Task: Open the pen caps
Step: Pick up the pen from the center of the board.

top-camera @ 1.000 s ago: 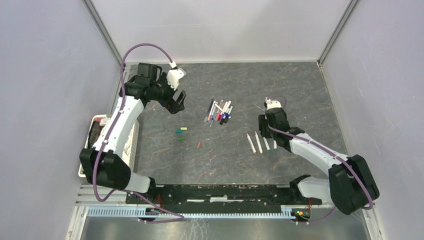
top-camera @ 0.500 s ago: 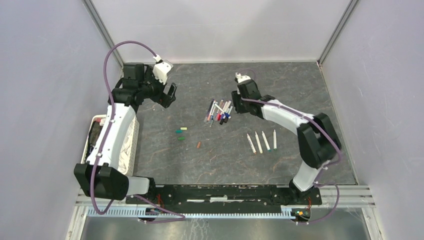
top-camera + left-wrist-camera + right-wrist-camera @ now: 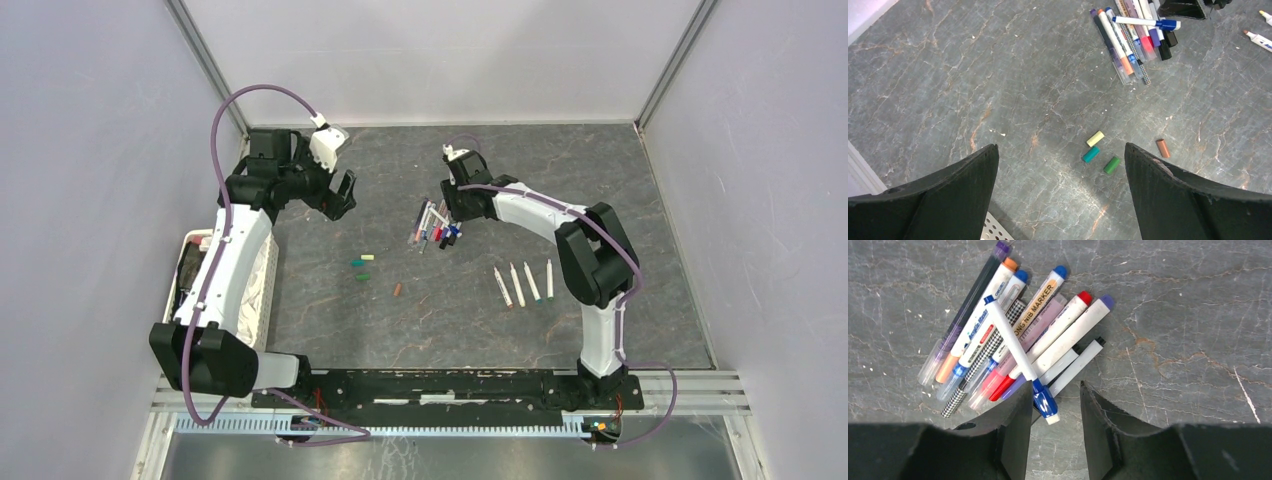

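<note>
A pile of capped pens (image 3: 436,224) lies mid-table. On top of it rests a white pen with a blue cap (image 3: 1044,400). My right gripper (image 3: 1056,385) is open and hovers near that blue cap end. The left finger is not yet against the cap and a gap shows on the right side. Loose pen caps lie apart from the pile: yellow (image 3: 1095,138), teal (image 3: 1091,154), green (image 3: 1112,165) and brown (image 3: 1163,148). My left gripper (image 3: 1060,146) hangs wide open and empty above the table, left of the pile (image 3: 1128,45) and behind the loose caps.
Several uncapped pens (image 3: 522,283) lie in a row to the right of the pile. A white perforated basket (image 3: 262,290) sits at the table's left edge beside the left arm. Grey walls close in the left, back and right sides.
The right arm swung from the uncapped pens over to the pile and its jaws narrowed near the blue cap. The left gripper drew back to the left a little.
</note>
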Robot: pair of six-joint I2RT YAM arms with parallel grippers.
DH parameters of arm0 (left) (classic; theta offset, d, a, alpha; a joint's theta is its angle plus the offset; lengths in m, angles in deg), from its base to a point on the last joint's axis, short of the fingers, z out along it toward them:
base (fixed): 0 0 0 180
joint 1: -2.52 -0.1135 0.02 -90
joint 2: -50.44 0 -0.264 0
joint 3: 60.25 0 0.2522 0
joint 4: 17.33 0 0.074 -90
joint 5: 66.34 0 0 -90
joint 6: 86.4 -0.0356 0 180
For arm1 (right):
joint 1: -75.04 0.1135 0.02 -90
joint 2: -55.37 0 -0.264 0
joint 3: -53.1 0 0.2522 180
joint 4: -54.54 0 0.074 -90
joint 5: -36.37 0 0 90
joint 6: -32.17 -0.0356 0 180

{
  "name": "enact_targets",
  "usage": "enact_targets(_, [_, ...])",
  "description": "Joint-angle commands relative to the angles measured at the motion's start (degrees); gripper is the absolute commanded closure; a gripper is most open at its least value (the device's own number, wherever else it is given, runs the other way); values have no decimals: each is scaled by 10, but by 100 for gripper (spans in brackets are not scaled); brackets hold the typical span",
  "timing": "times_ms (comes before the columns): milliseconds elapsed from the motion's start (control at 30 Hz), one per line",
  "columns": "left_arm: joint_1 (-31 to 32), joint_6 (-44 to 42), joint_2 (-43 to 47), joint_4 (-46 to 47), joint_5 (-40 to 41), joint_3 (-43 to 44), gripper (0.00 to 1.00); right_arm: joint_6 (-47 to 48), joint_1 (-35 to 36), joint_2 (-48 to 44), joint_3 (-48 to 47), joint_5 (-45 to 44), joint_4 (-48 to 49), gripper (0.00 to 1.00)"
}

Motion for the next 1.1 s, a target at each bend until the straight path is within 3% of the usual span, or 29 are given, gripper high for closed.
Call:
enact_targets(0, [-1, -5, -3, -11, -27, 0, 0, 29, 18, 24, -50, 11, -13, 55])
enact_targets(667, [-1, -15, -5, -27, -35, 2, 0, 64, 34, 111, -144, -7, -60, 67])
enact_targets(833, [-1, -15, -5, -31, -38, 4, 1, 64, 34, 107, -139, -6, -59, 83])
enact_targets(1067, [-1, -8, -4, -35, -43, 6, 2, 63, 34, 67, -127, 3, -43, 94])
